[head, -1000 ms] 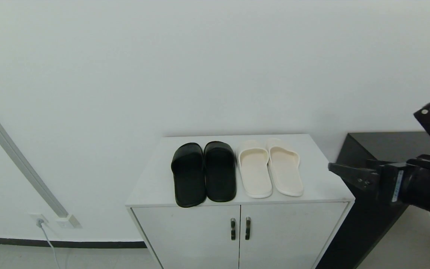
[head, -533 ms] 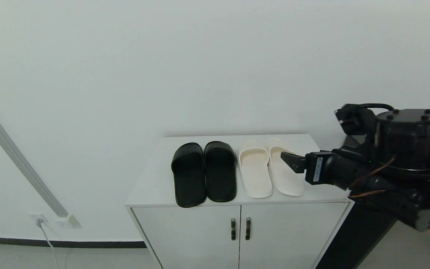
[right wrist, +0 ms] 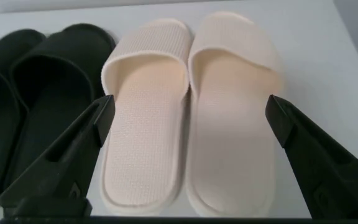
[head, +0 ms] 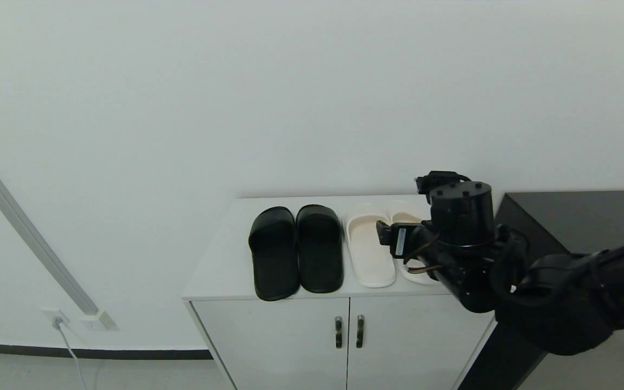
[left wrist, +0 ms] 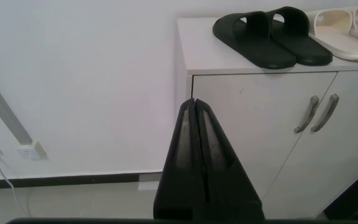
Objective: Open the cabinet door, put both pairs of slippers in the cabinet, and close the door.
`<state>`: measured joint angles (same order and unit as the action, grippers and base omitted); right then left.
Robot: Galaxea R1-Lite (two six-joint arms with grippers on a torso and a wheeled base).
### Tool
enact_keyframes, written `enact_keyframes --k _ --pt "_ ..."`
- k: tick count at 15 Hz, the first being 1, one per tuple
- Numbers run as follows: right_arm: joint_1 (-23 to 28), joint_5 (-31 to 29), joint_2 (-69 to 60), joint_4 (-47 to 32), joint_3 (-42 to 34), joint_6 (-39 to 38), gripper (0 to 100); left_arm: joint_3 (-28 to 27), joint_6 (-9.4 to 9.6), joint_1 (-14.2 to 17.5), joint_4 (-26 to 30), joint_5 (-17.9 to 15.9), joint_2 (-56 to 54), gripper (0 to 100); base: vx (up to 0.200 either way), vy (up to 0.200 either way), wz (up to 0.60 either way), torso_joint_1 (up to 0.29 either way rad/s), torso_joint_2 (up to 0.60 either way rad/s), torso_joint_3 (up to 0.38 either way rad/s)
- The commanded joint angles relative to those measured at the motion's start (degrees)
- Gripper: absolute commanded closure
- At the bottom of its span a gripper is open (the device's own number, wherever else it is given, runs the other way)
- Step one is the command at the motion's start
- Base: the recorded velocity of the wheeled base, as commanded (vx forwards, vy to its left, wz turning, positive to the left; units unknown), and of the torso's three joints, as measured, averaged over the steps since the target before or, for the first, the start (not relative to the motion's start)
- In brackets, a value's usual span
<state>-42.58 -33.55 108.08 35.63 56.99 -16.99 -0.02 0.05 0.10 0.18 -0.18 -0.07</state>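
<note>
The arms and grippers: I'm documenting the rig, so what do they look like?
The right arm is black and bulky, with a bolted cylindrical housing, thin orange-brown wires and a white label at the wrist. The right gripper has black wedge-shaped fingers; the left gripper has black tapering ones.

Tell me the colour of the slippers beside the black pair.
Cream slippers; the right wrist view shows them best.

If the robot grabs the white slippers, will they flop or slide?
Probably light: the white slippers look like thick foam. They'd likely bend a little, not flop, since the soles look chunky. Lying flat, they shouldn't roll or tip.
</note>
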Motion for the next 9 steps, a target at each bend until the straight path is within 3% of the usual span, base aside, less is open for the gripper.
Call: enact_keyframes --k 1,9 --pt "-0.48 -0.29 4.95 0.31 1.90 0.21 0 0.02 -0.05 -0.01 -0.01 0.01 0.07 100 0.000 0.000 0.00 0.000 0.00 0.000" --pt "2.86 0.50 14.35 2.86 9.98 2.58 0 0.02 -0.05 -0.01 -0.01 0.01 0.07 100 0.000 0.000 0.00 0.000 0.00 0.000"
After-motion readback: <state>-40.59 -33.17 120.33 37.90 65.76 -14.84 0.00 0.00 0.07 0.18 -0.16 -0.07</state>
